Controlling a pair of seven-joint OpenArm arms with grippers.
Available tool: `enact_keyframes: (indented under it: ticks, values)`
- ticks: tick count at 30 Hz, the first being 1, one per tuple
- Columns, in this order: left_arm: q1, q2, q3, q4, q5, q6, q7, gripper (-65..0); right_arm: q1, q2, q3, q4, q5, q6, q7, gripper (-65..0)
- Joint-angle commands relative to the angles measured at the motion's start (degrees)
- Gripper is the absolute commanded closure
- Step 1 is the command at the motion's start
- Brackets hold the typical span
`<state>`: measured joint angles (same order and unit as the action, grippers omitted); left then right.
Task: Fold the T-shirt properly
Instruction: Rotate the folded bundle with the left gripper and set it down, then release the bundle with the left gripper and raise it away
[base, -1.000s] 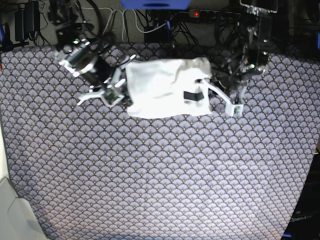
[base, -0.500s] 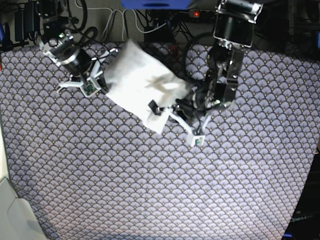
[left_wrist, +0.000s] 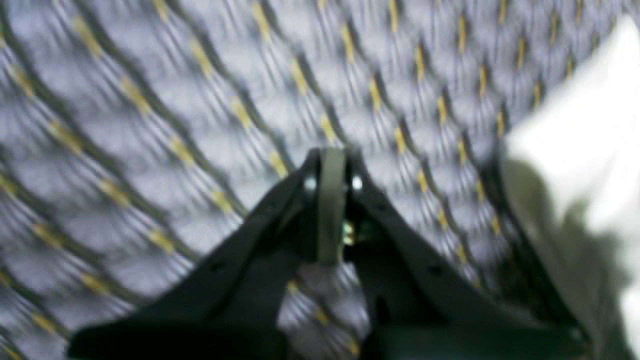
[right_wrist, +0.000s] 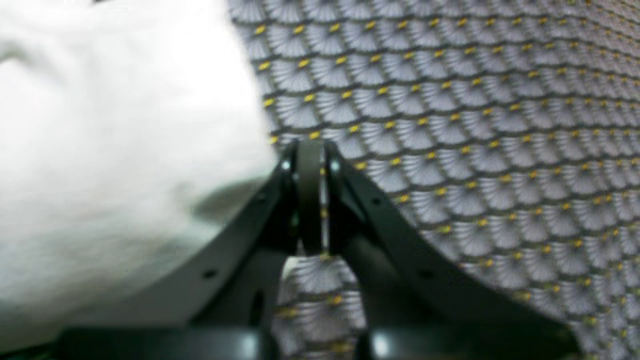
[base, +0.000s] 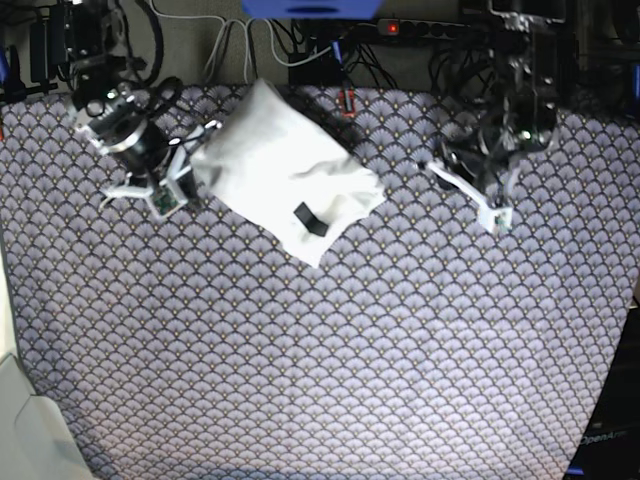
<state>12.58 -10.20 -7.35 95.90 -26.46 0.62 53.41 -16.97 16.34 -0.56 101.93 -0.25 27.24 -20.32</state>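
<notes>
The T-shirt (base: 285, 170) lies folded into a compact white packet, turned like a diamond at the back middle of the table, plain side up, with its small black tag (base: 310, 220) near the front corner. My right gripper (base: 195, 160) is at the packet's left edge; in the right wrist view it (right_wrist: 310, 150) is shut and empty, with the shirt (right_wrist: 120, 130) just to its left. My left gripper (base: 445, 170) is apart from the shirt, off to its right; in the left wrist view it (left_wrist: 332, 165) is shut and empty, with the shirt (left_wrist: 590, 120) at the right edge.
The table is covered by a grey scallop-patterned cloth (base: 330, 360). Cables and a power strip (base: 400, 28) run behind the back edge. A pale object (base: 25, 430) sits at the front left corner.
The shirt packet has turned from square to diagonal. My left gripper has moved away from its corner and pulled back to the right. My right gripper has shifted slightly left, staying at the shirt's edge.
</notes>
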Motion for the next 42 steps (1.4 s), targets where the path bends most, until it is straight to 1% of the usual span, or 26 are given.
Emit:
enact_keyframes:
  ticks: [1,4,5,7,9,11,16,19,23,24,27,28,32,36,39,42]
  values:
    - [0.7,0.4,0.4,1.6,-0.6,-0.3,-0.6,-0.5,1.0,0.8,0.9,0.4,0.3,-0.6,1.2,0.0]
    - [2.4,2.5,3.5,1.1,0.9,-0.3,-0.6,-0.5,1.5,1.0,2.2,-1.3,0.3,-0.4,1.2,0.0]
    - [2.6,3.3,5.1,0.6,2.2,-0.3,-1.0,-0.5,2.1,1.5,2.7,-2.2,0.3,0.3,1.3,0.0]
    - [2.4,4.8,8.0,-0.6,4.9,-0.3,-1.1,-0.5,3.5,1.4,3.9,-4.5,0.3,4.7,1.3,0.0]
    - [2.4,6.2,10.2,-1.6,7.2,-0.3,-1.1,-0.5,3.9,1.2,5.5,-6.4,0.3,7.8,1.3,0.0]
    - [1.5,8.1,11.4,-2.8,8.5,-0.3,-1.2,-0.5,4.2,0.7,6.5,-7.8,0.3,8.6,1.3,0.0]
    - [-2.6,11.3,11.6,-7.7,10.2,-0.3,-1.3,-0.5,3.6,0.7,6.8,-8.1,0.3,8.7,1.3,0.0]
    - [-6.5,12.6,11.6,-10.7,9.9,-0.3,-1.3,-0.5,2.3,0.4,6.7,-8.3,0.3,8.7,1.3,0.0]
    - [-12.4,15.0,11.4,-15.7,10.2,-0.3,-1.7,-0.5,0.8,-0.7,6.6,-8.3,0.3,8.8,1.3,0.0]
    - [-13.9,15.4,11.4,-17.1,10.2,-0.3,-2.6,-0.5,0.1,-0.7,6.6,-8.3,0.3,9.1,1.3,0.0]
    - [-18.2,16.5,11.5,-22.5,10.2,-0.3,-6.5,-0.5,-0.9,-1.9,6.0,-8.2,0.3,12.2,1.3,0.0]
    - [-19.5,16.8,11.5,-24.6,10.2,-0.3,-7.7,-0.5,-1.4,-1.9,6.0,-8.2,0.3,12.8,1.3,0.0]
    - [-24.3,17.4,11.7,-32.4,9.7,-0.3,-12.0,-0.5,-3.1,-3.5,6.0,-7.8,0.3,12.8,1.3,0.0]
    - [-26.1,18.0,11.4,-34.7,9.7,-0.3,-14.9,-0.5,-4.5,-3.9,5.8,-7.8,0.3,12.8,1.3,0.0]
    - [-27.0,16.9,11.4,-32.1,9.7,-0.3,-14.3,-0.5,-4.6,-4.0,5.9,-7.8,0.3,12.8,1.3,0.0]
    - [-27.0,13.9,11.3,-27.2,9.7,-0.3,-12.2,-0.5,-4.6,-3.9,6.2,-6.9,0.3,12.8,1.3,0.0]
